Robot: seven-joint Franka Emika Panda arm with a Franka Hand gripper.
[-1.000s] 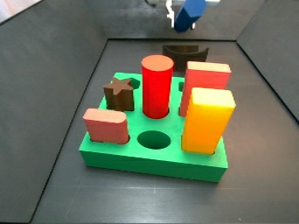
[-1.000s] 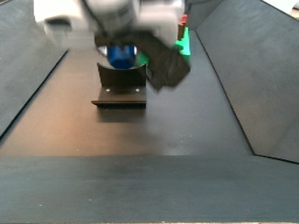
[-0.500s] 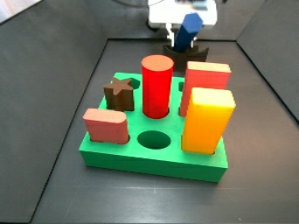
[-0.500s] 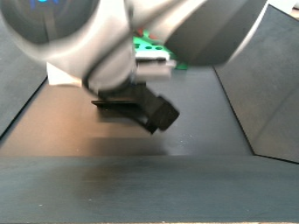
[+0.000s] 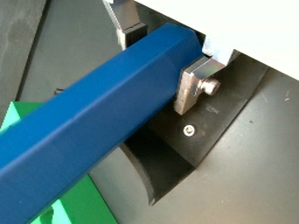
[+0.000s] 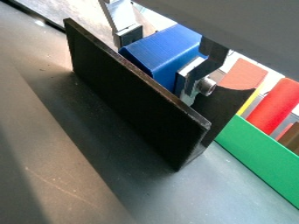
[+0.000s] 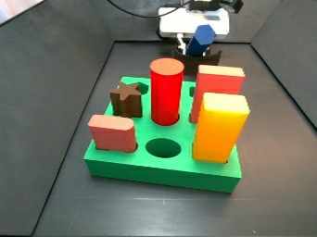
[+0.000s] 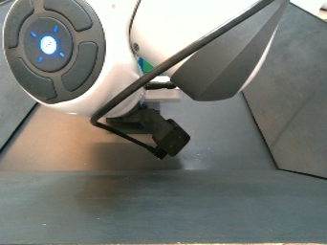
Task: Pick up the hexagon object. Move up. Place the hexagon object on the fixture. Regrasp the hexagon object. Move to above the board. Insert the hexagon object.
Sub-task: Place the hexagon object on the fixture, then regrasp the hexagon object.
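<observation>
**Bar's at the fixture — this is where it can slip**

The room first: dark grey walls slope down to a dark matte floor [image 7: 50,167], no desk as such. Nothing loose lying around that I can see.

The thick bright green square board [image 7: 136,168] sits mid-floor in a side view, with a round hole free near its 6 o'clock edge. The fixture, a black plate with a curved notch [image 6: 128,101], is up around 12 o'clock from the board.

The end effector [image 6: 163,54] hangs right over that fixture, its silver fingers [image 5: 197,83] clamped on the long dark blue faceted hexagon bar [image 5: 100,118], which looks tilted.

Risk, my guess: if the bar isn't seated in the notch when the jaws let go, it could roll or tip off. A skewed regrasp would then jam at the hole. The red cylinder [image 7: 166,91] also stands close by, so a low carry could clip it.
</observation>
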